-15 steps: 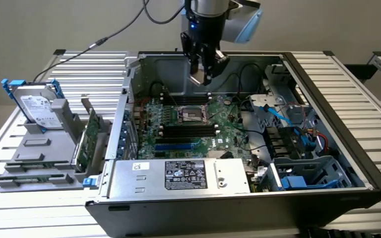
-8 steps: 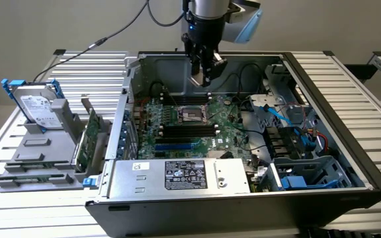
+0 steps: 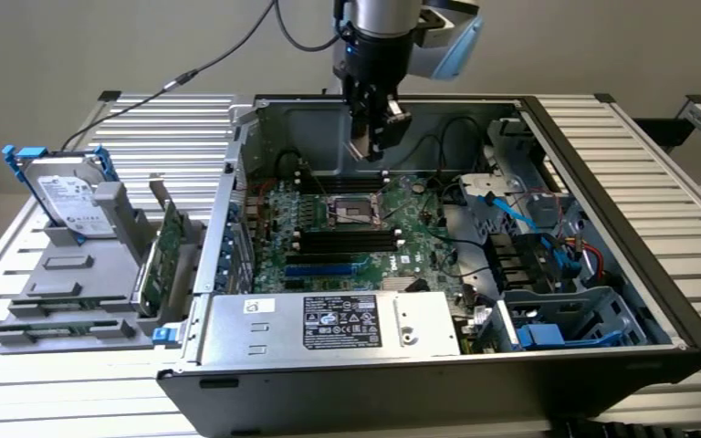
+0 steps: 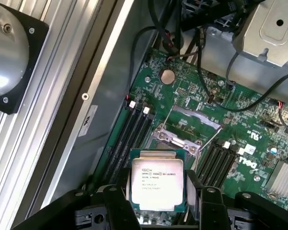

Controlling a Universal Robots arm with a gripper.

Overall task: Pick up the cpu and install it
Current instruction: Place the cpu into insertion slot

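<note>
The cpu [image 4: 157,179], a flat square chip with a dull silver printed top, sits between my gripper's [image 4: 158,194] two black fingers [image 4: 116,203], which are shut on its opposite edges. It hangs above the green motherboard [image 4: 240,120], a short way from the open cpu socket [image 4: 182,132] with its metal frame lifted. In the exterior view my gripper [image 3: 372,141] hangs inside the open computer case [image 3: 643,228], above the socket [image 3: 353,208] and toward the case's back wall.
Black memory slots [image 4: 132,129] flank the socket. Cables [image 3: 455,146] and a blue drive cage [image 3: 564,319] fill the exterior view's right of the case. A labelled metal box [image 3: 326,324] sits at the front. Outside, a hard drive [image 3: 68,196] and green card [image 3: 162,255] stand in a grey rack.
</note>
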